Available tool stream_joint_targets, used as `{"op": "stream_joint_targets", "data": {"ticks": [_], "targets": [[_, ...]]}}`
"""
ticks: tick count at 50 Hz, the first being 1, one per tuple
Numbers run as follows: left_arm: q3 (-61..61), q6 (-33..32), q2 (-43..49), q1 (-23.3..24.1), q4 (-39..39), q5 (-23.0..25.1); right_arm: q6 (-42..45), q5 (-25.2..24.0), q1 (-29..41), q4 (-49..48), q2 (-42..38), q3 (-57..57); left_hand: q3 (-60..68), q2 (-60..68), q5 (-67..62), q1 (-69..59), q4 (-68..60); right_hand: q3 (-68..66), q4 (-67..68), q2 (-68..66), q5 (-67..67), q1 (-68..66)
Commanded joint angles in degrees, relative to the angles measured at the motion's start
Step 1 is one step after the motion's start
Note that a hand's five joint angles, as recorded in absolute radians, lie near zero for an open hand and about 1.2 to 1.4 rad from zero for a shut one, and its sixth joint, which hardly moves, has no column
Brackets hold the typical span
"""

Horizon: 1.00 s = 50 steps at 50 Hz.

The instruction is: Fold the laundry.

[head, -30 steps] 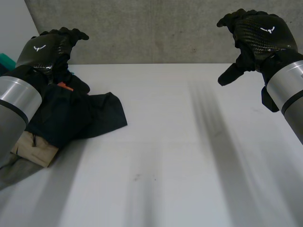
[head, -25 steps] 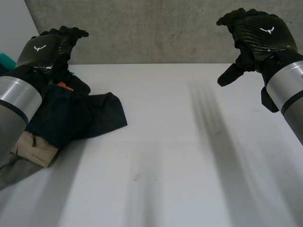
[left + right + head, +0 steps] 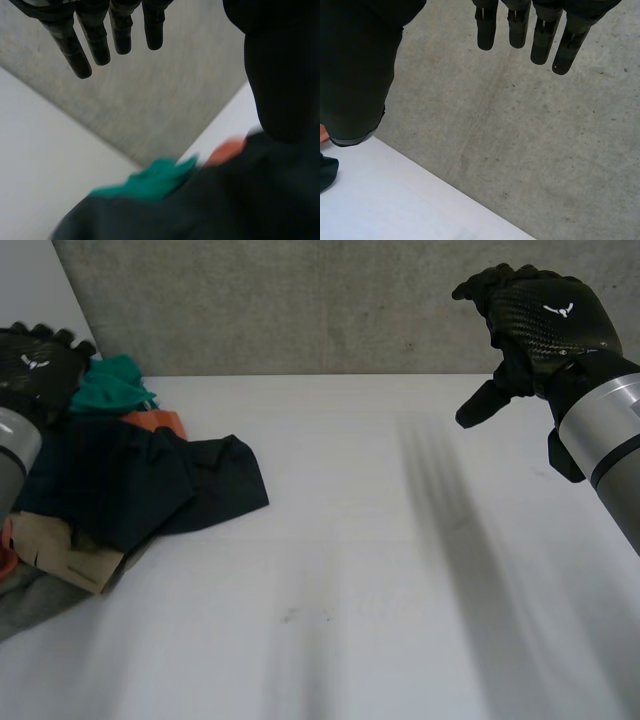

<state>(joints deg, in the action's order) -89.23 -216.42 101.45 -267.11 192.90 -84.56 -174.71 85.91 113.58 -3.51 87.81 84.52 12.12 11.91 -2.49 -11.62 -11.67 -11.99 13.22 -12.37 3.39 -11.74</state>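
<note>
Uncovered now, the crumpled heap of laundry (image 3: 110, 490) shows more of itself, since the left hand (image 3: 35, 370) has slid off it toward the table's left edge. The right hand (image 3: 535, 325) has barely shifted. The heap sits at the left side of the white table (image 3: 400, 590). A dark navy garment (image 3: 150, 485) lies on top, with a teal cloth (image 3: 110, 388) and an orange cloth (image 3: 150, 423) at its far side. A tan cloth (image 3: 65, 555) and a grey cloth (image 3: 30, 600) stick out at the near side.

The left hand hovers just beside the teal cloth, above the heap. In the left wrist view its fingers (image 3: 80, 45) are straight and spread from the thumb, grasping nothing, with the navy garment (image 3: 200, 210) below the palm. The right hand hangs high at the far right, well apart from the heap and in front of the grey concrete wall (image 3: 300, 300). Its fingers (image 3: 520, 25) are relaxed and empty.

The step looks like the very start: picking one item, with nothing folded yet. The next move likely calls for the left hand to drop onto the navy garment and pinch an edge. It then needs dragging to the bare middle of the table, where the right hand can reach it.
</note>
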Motion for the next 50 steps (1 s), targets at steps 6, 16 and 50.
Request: {"op": "stream_joint_targets", "data": {"ticks": [6, 16, 50], "targets": [[6.0, -13.9, 17.3, -10.0, 10.1, 0.0, 0.1, 0.0, 0.1, -0.1, 0.0, 1.2, 9.3, 9.5, -9.0, -9.8, -9.8, 2.0, -3.2, 2.4, -3.4, 1.7], [9.3, -13.3, 18.9, -9.4, 11.2, -0.3, 0.2, 0.0, 0.1, -0.2, -0.2, 1.6, 67.9, 68.1, -67.5, -68.4, -68.3, 2.0, -3.2, 2.4, -3.4, 1.7], [9.7, 31.8, 18.0, 40.3, 15.7, 4.4, 1.7, 0.1, -1.0, -0.3, 1.6, 0.5, 27.7, 27.9, -27.3, -28.2, -28.1, 2.0, -3.2, 2.4, -3.4, 1.7]]}}
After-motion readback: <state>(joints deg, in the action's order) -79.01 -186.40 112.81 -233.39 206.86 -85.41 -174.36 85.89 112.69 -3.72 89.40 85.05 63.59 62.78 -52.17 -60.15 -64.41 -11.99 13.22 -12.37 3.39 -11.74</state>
